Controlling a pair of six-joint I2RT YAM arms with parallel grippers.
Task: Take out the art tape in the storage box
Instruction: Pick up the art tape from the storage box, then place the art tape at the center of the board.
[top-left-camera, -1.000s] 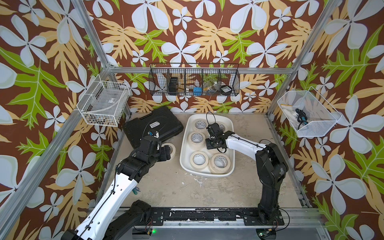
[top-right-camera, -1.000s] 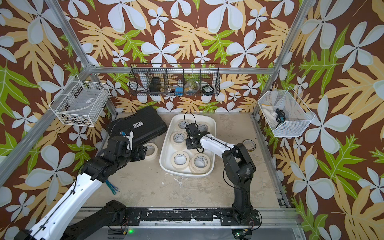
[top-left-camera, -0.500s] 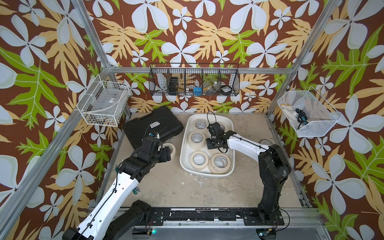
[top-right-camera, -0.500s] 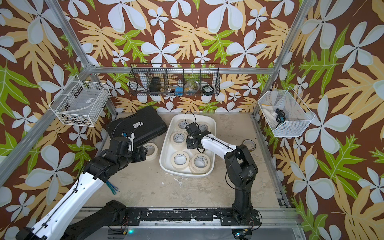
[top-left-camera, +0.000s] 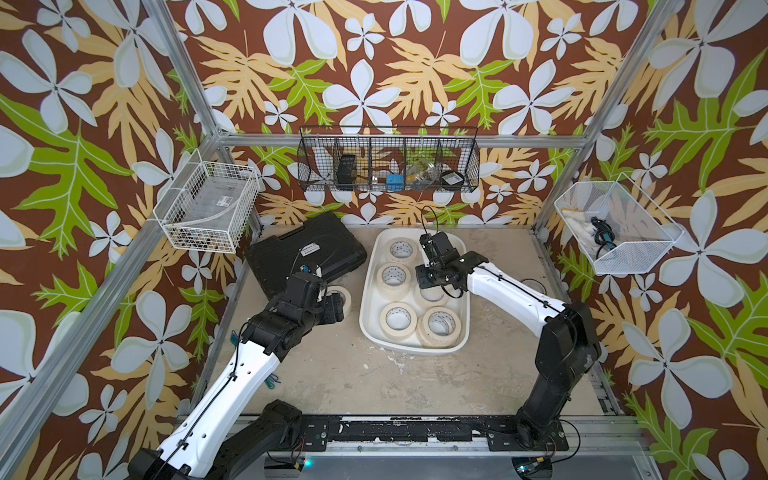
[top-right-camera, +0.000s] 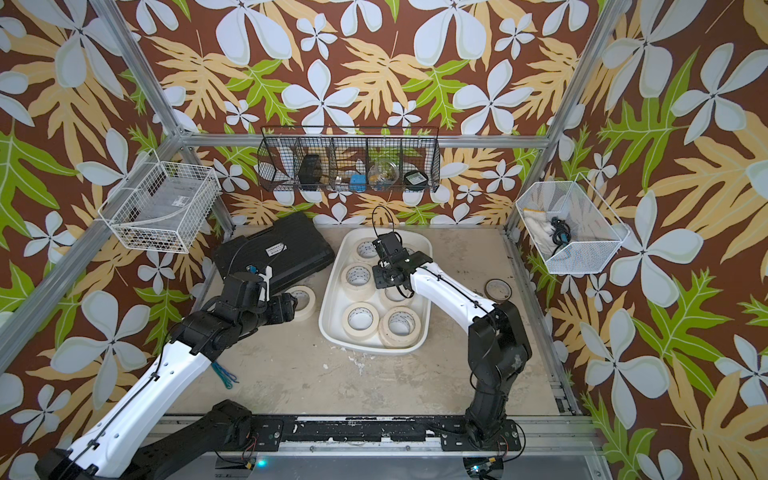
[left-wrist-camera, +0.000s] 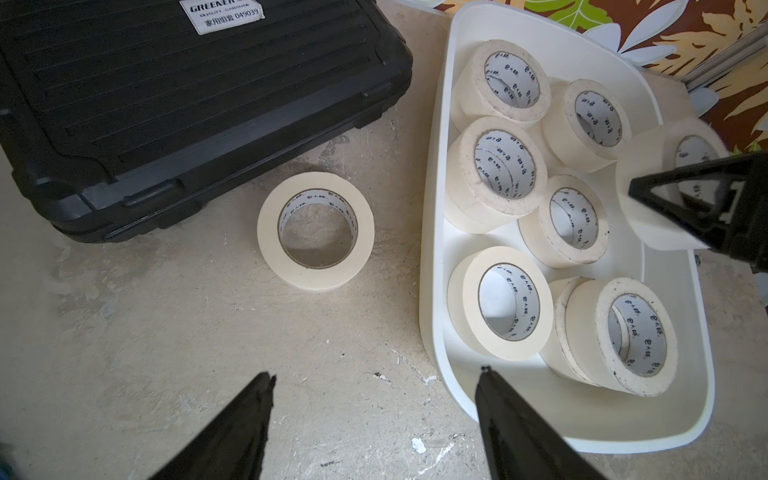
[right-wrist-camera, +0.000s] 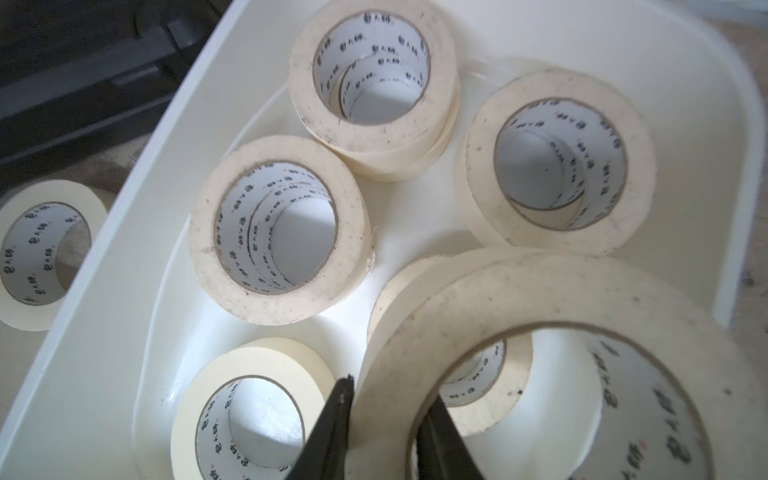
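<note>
Above storage box (left-wrist-camera: 432, 232), right gripper (right-wrist-camera: 388, 399) newly tight on art tape (right-wrist-camera: 478, 307); left gripper (left-wrist-camera: 376, 373) wide.

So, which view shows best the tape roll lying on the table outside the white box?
The left wrist view: the whole tape roll lies flat and unhidden. In both top views the left arm covers part of the roll. The right wrist view cuts it at the edge.

Items: art tape (left-wrist-camera: 316, 230), one roll on table (left-wrist-camera: 166, 332), one raised, six rolls or stacks in storage box (left-wrist-camera: 602, 428); black case (left-wrist-camera: 187, 95), one; wire baskets (top-left-camera: 388, 164), three.
</note>
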